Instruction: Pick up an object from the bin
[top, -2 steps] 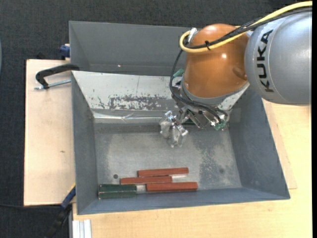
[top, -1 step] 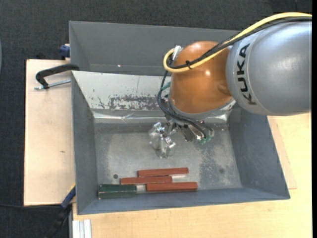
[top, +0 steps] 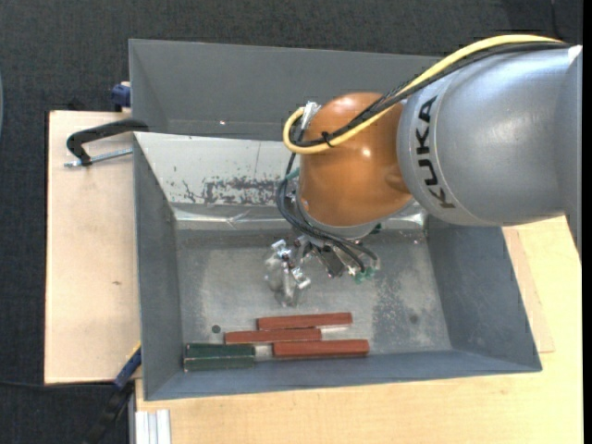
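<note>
My gripper (top: 289, 280) hangs over the middle of the bin floor, just below the orange cover. Its metal fingers point down at bare floor, and I see nothing between them. Below it, near the front wall, lie three reddish-brown bars: an upper one (top: 304, 321), a middle one (top: 273, 336) and a lower one (top: 320, 348). Left of them lie two dark green bars (top: 219, 354), end to end with the red ones along the front wall. The nearest red bar is a short way below the fingertips, apart from them.
A small dark speck (top: 215, 330) lies on the floor left of the bars. The arm and its orange cover hide the back right part of the bin. Bare floor stretches left and right of the gripper.
</note>
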You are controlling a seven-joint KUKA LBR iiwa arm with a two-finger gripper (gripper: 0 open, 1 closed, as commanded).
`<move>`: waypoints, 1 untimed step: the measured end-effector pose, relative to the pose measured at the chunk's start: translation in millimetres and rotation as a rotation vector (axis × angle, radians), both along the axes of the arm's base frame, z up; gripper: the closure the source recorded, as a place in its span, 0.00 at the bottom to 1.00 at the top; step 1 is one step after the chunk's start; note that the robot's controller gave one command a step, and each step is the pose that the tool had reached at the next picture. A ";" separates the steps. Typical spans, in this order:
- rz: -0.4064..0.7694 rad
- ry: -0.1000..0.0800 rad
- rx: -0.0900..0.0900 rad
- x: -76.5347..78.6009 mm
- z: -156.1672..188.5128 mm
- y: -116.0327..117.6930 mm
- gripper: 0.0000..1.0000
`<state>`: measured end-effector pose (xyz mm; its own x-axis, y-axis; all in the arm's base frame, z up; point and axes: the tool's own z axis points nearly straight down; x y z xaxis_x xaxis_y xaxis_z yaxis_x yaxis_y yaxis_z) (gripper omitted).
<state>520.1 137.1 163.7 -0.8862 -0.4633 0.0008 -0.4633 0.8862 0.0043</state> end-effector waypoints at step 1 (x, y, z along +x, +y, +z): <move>-0.217 -0.002 -0.002 -3.7 -59.9 27.9 0.00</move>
<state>516.4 165.0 103.8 -0.9651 -0.2618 -0.0003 -0.2618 0.9651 0.0017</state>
